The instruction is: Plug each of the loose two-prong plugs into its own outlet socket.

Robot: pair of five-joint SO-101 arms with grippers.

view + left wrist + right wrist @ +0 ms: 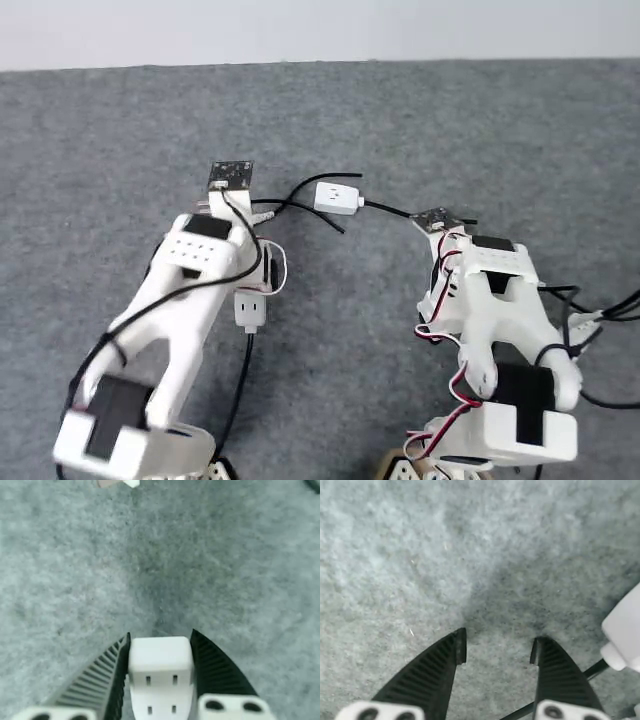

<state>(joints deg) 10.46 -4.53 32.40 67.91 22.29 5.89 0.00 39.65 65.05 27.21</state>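
A white outlet block with two pairs of slots sits between the black fingers of my left gripper, which is opening around it just above the grey carpet. From above, that block shows beside the left arm, its black cord trailing toward the front edge. A second white outlet block lies farther back between the arms, with black cords on both sides. My right gripper rests part open on bare carpet with nothing between its fingers. Beside one finger lies a white plug body on a black cord.
Grey carpet covers the whole table. Black cords loop between the two arms, and more cables trail off to the right of the right arm. A small white object lies far ahead of the left gripper.
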